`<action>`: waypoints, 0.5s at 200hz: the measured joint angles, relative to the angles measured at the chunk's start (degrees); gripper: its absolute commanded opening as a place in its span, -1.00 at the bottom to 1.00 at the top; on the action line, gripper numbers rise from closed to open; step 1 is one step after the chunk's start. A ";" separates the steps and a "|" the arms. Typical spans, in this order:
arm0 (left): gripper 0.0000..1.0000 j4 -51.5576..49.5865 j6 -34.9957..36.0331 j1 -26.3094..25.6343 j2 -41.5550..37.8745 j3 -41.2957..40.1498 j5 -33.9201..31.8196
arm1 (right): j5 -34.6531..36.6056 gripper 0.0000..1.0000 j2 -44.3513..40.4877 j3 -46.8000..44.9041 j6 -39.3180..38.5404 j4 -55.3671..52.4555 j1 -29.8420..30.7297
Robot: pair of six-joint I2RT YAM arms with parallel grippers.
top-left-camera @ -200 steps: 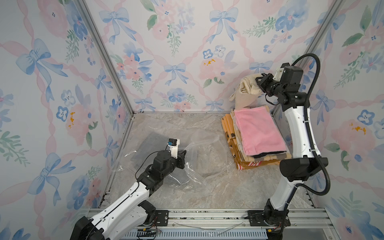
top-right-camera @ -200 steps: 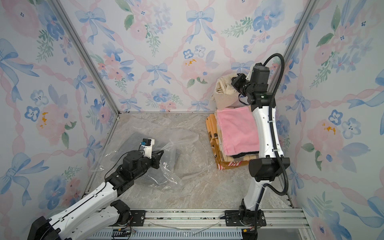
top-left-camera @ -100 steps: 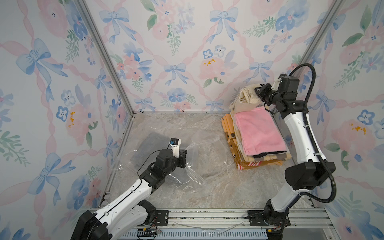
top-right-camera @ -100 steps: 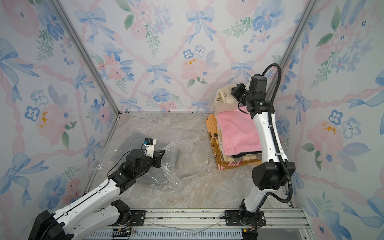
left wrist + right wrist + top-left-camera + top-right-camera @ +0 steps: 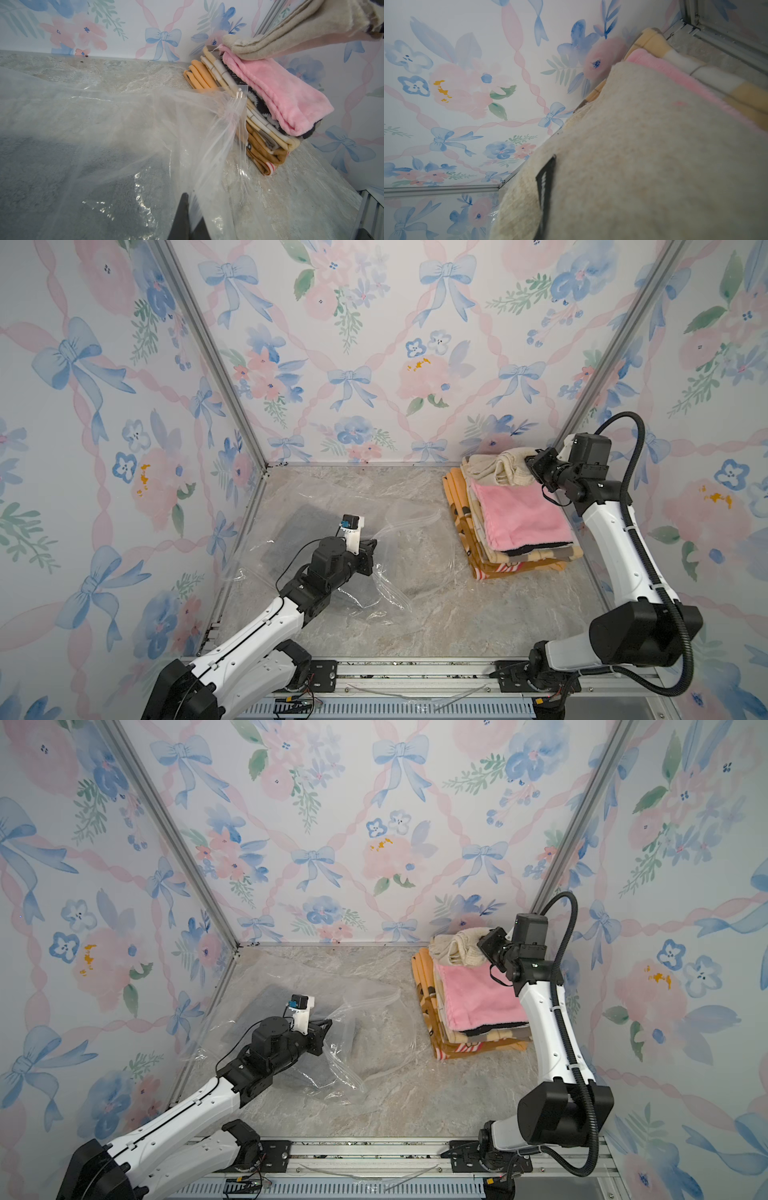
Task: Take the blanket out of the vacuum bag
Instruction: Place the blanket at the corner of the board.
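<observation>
The vacuum bag [image 5: 409,537] [image 5: 361,1006] lies crinkled and transparent on the marble floor, its zip edge [image 5: 241,116] lifted. A grey blanket [image 5: 297,526] [image 5: 62,176] shows through the plastic inside it. My left gripper [image 5: 372,546] [image 5: 328,1024] [image 5: 190,200] is shut on a fold of the bag's plastic near the mouth. At the back right, my right gripper [image 5: 531,462] [image 5: 483,942] is shut on a cream blanket [image 5: 494,467] [image 5: 453,946] [image 5: 654,166], which rests bunched on the far end of a stack. One black finger [image 5: 546,182] presses into the fleece; the other is hidden.
A stack of folded blankets [image 5: 498,564] [image 5: 461,1044] stands at the back right, with a pink one [image 5: 521,514] [image 5: 280,97] on top, close to the right wall. Patterned walls enclose three sides. A metal rail [image 5: 415,672] runs along the front edge.
My right arm has come down, bringing the cream blanket from well above the stack onto its far end. The left gripper has stayed almost still, holding the bag.
</observation>
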 measured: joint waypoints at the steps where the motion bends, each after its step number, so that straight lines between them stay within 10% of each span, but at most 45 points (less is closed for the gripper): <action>1: -1.00 0.00 -0.04 0.00 0.00 0.00 0.00 | -0.04 -1.00 -0.13 -0.28 0.00 0.00 -0.04; 100: -1.00 0.04 -0.28 -0.07 -0.83 -0.13 0.24 | -1.16 -0.66 -6.75 -14.45 -0.87 -4.90 -1.88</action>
